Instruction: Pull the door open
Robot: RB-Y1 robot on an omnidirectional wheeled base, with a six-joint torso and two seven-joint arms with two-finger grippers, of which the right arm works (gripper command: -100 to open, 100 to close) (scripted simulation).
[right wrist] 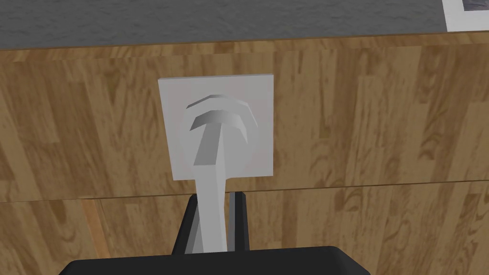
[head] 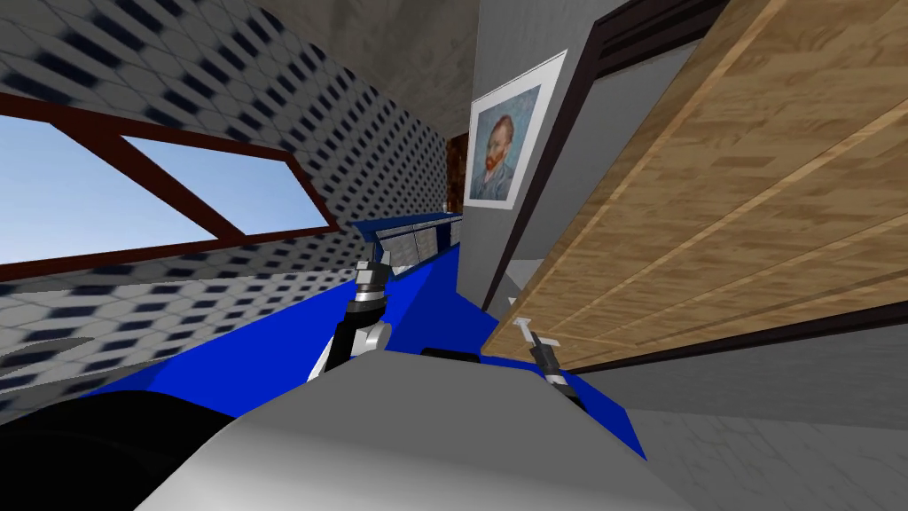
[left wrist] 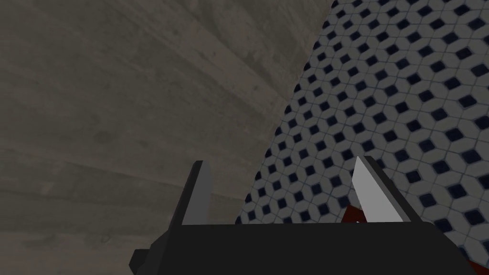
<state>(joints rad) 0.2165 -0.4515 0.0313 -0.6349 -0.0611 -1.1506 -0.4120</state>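
Observation:
A wooden door (head: 727, 222) stands at my right, swung out from its dark frame (head: 576, 133). In the right wrist view its face (right wrist: 358, 133) carries a light grey square plate (right wrist: 258, 95) with a lever handle (right wrist: 212, 181) running down from the hub. My right gripper (right wrist: 217, 200) is shut on the free end of that lever, fingers pressing both sides. The head view has this gripper (head: 536, 337) at the door's near edge. My left gripper (head: 372, 263) is raised out in front at my left, its fingers open and holding nothing (left wrist: 281, 164).
A grey wall with a framed portrait (head: 501, 151) stands just left of the door frame. A blue surface (head: 417, 302) spreads ahead towards blue cabinets (head: 412, 235). A tiled wall with a red-framed window (head: 133, 191) runs along the left.

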